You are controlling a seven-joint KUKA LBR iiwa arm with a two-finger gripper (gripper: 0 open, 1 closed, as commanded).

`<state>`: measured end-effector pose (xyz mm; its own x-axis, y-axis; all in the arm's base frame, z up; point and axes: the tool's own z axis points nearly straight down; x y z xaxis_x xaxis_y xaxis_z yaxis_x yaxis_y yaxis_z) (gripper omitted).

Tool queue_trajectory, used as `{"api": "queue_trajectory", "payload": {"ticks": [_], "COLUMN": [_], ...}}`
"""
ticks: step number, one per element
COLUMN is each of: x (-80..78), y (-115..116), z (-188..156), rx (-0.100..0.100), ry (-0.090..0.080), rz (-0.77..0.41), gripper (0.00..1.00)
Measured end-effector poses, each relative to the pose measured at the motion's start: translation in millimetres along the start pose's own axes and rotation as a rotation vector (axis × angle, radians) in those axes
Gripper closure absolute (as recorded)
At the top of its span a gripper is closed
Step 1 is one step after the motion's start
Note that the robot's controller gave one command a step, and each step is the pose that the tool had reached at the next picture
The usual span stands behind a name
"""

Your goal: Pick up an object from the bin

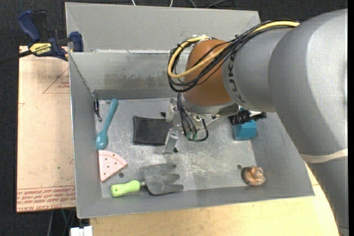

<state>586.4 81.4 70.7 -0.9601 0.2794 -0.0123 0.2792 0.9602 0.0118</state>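
Observation:
My gripper (172, 139) hangs low over the middle of the bin, under the orange wrist cover. Its tip is at the right edge of a flat black square pad (148, 131), which lies on the bin floor just to its left. Below the gripper, near the front wall, lies a small grey hand rake with a green handle (148, 184). A blue block (245, 129) sits to the gripper's right, partly under the arm.
A light blue spoon (106, 123) lies along the left wall, and a pink wedge with holes (109, 164) is below it. In the front right corner rests a brown shell-like lump (254, 175). The arm covers the back right of the bin.

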Motion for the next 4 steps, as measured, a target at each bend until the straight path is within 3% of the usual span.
{"api": "queue_trajectory", "payload": {"ticks": [1, 2, 3, 4], "x": [10.9, 4.9, 4.9, 2.0], "y": [0.8, -6.2, -6.2, -0.5], "z": [-1.1, -0.9, -0.9, -62.6], "rx": [0.001, -0.003, -0.003, 0.000], "ry": [-0.001, -0.004, -0.004, 0.001], "rz": [-0.073, -0.003, -0.003, -0.009], "gripper": [0.00, 1.00, 1.00, 1.00]}}
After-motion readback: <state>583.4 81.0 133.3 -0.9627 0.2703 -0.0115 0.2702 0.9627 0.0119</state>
